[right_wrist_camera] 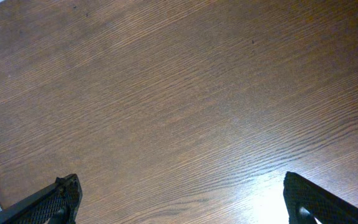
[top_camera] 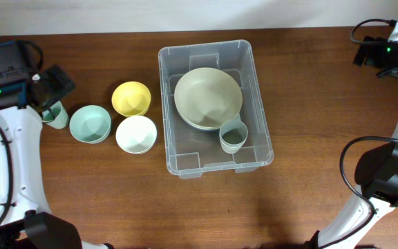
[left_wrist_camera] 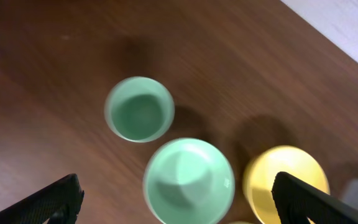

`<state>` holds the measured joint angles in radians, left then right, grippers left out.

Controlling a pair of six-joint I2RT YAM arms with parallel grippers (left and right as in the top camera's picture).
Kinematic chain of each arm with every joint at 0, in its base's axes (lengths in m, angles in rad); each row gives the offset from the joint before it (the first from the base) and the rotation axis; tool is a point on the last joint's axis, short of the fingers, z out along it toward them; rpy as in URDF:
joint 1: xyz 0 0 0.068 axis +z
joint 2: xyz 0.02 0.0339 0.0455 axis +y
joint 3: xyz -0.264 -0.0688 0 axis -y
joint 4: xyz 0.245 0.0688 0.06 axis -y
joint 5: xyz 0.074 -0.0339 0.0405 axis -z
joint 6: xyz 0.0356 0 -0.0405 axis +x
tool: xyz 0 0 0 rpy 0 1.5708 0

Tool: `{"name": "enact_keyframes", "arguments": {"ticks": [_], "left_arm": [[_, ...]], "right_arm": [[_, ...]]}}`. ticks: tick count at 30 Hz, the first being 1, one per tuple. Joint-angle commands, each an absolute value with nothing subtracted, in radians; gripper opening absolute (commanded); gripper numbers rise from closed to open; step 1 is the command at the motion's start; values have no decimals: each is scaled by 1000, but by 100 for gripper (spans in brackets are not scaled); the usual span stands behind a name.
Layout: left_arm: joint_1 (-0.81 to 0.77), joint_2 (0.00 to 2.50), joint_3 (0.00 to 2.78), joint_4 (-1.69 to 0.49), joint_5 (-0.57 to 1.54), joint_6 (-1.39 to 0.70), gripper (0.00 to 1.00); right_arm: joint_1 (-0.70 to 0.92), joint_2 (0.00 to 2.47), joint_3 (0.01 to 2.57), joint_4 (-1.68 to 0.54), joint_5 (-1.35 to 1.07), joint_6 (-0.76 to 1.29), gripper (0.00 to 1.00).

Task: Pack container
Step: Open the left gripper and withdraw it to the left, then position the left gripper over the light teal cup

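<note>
The large grey plastic rectangular container (top_camera: 168,111) sits mid-scene on the brown wooden counter (top_camera: 309,83), holding a wide pale-green bowl (top_camera: 208,97) and a small grey-green cup (top_camera: 233,136). Left of it, the left gripper (left_wrist_camera: 176,190) hangs over a mint cup (left_wrist_camera: 139,109) and mint bowl (left_wrist_camera: 188,180) beside a yellow bowl (left_wrist_camera: 284,177) — fingers (left_wrist_camera: 48,202) wide apart, empty. The right gripper (right_wrist_camera: 179,193), far right over bare wood, is likewise spread, holding nothing.
</note>
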<state>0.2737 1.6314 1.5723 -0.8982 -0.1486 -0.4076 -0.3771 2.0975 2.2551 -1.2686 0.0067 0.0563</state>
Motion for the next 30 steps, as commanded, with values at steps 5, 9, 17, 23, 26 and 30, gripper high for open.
{"name": "enact_keyframes", "arguments": {"ticks": [5,9,17,23,26,30], "left_arm": [[311,1651,1588,-899,-269,-315,98],[311,1723,1588,-895,-285,-315,96],[311,1930,1588,-822,-284,-276,95],[311,2028,1588,-714,-224,-180,91],[311,2033,1588,-703,-224,-179,76],[311,2033,1588,-688,-225,-177,30]], "right_arm": [[-377,2083,2270,-1269,4,64,99],[-377,2083,2270,-1269,5,64,99],[-377,2083,2270,-1269,4,64,99],[-377,2083,2270,-1269,4,64,99],[-377,2083,2270,-1269,4,64,99],[-377,2083,2270,-1269,5,64,99]]}}
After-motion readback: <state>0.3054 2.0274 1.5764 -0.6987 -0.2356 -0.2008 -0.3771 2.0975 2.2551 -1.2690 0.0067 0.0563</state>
